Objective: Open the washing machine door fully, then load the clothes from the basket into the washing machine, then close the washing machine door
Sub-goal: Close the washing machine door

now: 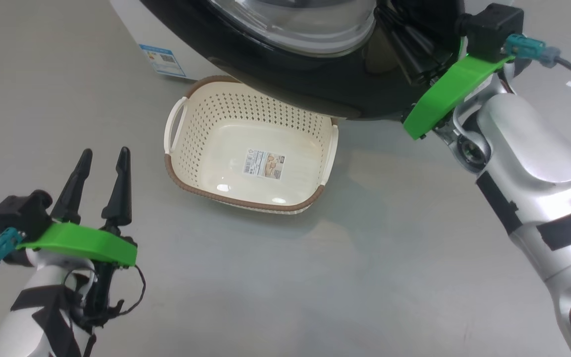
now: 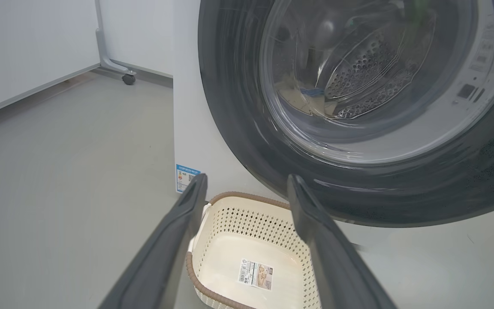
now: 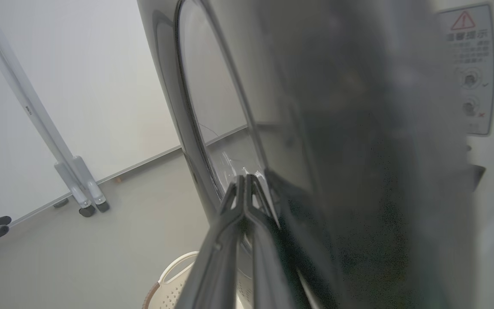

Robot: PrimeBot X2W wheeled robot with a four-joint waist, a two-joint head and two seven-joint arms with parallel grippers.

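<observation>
The washing machine door point(image 1: 285, 74), black-rimmed with a glass bowl, stands swung out from the white washing machine point(image 1: 132, 29) over the far edge of the basket point(image 1: 201, 129). The basket point(image 2: 251, 223) lies on the floor holding only its label. Through the door point(image 2: 238, 128) glass I see pale clothes point(image 2: 296, 96) with a blue bit lying in the steel drum point(image 2: 367, 64). My left gripper point(image 1: 106, 151) hovers open left of the basket, nothing between its fingers point(image 2: 248, 177). My right gripper point(image 3: 245, 178) is shut, its fingers lying against the door point(image 3: 358, 171) at its right edge.
A white wheeled partition point(image 3: 79, 189) stands on the grey floor to the left of the machine. A blue label point(image 1: 162, 59) marks the machine's side. My right forearm point(image 1: 523, 148) reaches up at the right. A warning sticker point(image 3: 470, 68) sits beside the door.
</observation>
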